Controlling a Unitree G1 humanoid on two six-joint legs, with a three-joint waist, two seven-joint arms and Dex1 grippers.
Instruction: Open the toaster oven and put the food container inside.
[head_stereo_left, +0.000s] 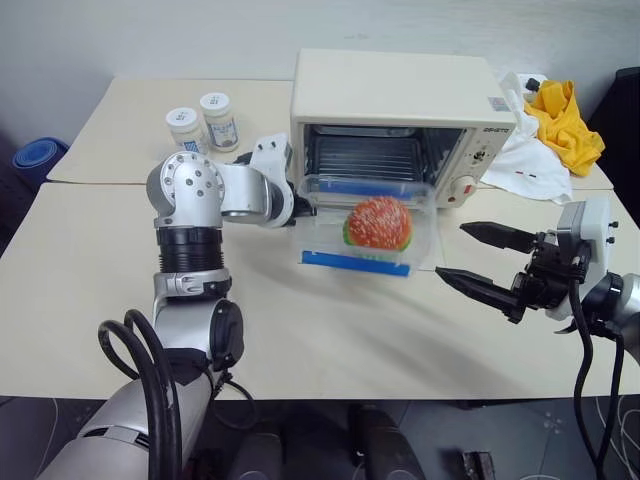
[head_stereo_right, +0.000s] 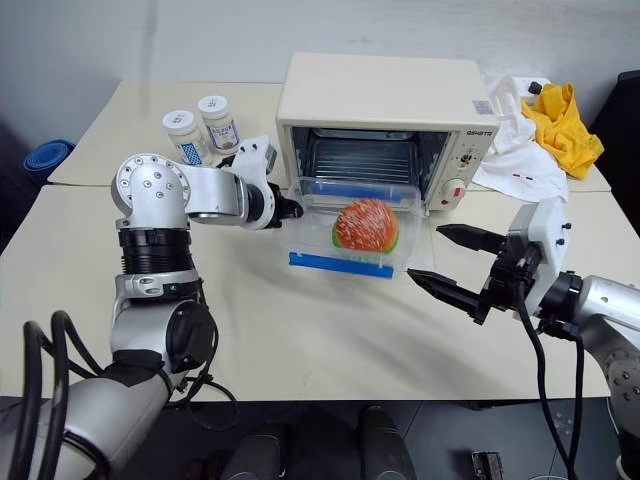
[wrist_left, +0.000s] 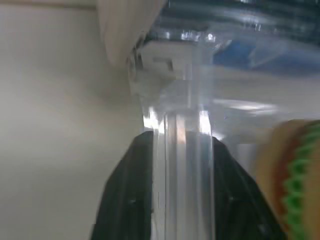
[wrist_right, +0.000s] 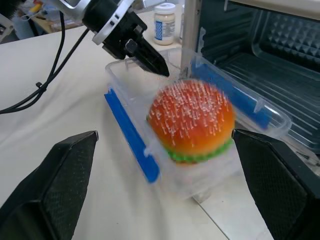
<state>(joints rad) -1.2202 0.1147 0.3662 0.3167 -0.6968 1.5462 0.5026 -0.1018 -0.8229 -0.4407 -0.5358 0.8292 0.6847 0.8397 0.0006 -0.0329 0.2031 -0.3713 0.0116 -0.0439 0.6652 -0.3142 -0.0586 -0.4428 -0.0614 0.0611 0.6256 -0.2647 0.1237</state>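
The cream toaster oven (head_stereo_left: 400, 90) stands at the back of the table with its door down and its wire rack (head_stereo_left: 360, 155) exposed. The clear food container (head_stereo_left: 325, 205), with blue clip strips and a sesame-bun burger (head_stereo_left: 378, 222) inside, sits right at the oven's mouth, its far edge against the opening. My left gripper (head_stereo_right: 290, 210) is at the container's left end; the left wrist view shows its fingers (wrist_left: 127, 200) pressed on either side of the clear rim. My right gripper (head_stereo_left: 452, 250) hovers open just right of the container, holding nothing.
Two white-lidded jars (head_stereo_left: 205, 125) stand left of the oven, behind my left arm. A yellow cloth (head_stereo_left: 565, 120) on a white cloth (head_stereo_left: 525, 155) lies right of the oven. A blue roll (head_stereo_left: 40, 160) sits beyond the table's left edge.
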